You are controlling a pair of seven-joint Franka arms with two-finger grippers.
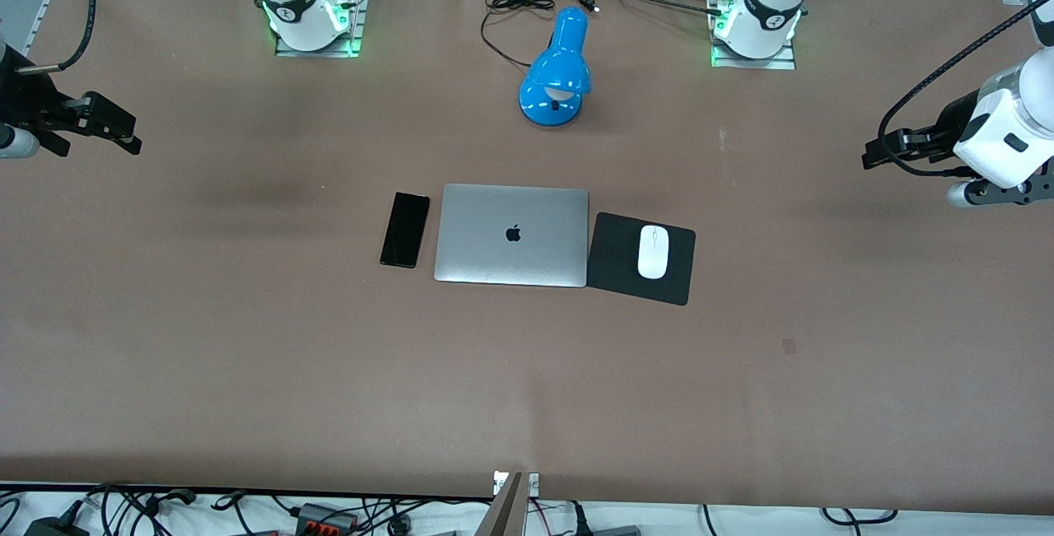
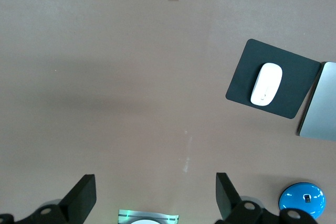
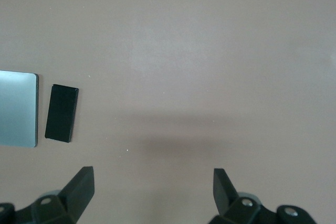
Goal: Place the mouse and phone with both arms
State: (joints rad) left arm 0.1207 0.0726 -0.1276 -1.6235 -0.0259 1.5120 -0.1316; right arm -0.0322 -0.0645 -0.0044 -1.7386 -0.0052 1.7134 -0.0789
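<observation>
Both arms are idling with fingers spread wide and empty, left gripper [image 1: 873, 153] and right gripper [image 1: 123, 134] hovering over opposite table ends, mouse [image 1: 653, 251] sitting on the pad [image 1: 613, 260], phone [image 1: 405, 230] lying beside the laptop [image 1: 512, 235].

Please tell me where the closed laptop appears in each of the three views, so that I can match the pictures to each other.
Front view: the laptop lies at the table's middle, between the phone and the black pad.
Left wrist view: only a silver edge shows at the picture's border, next to the pad.
Right wrist view: one end shows at the border, beside the phone.
Shared landmark: the laptop itself is the one thing seen in all three views.
</observation>
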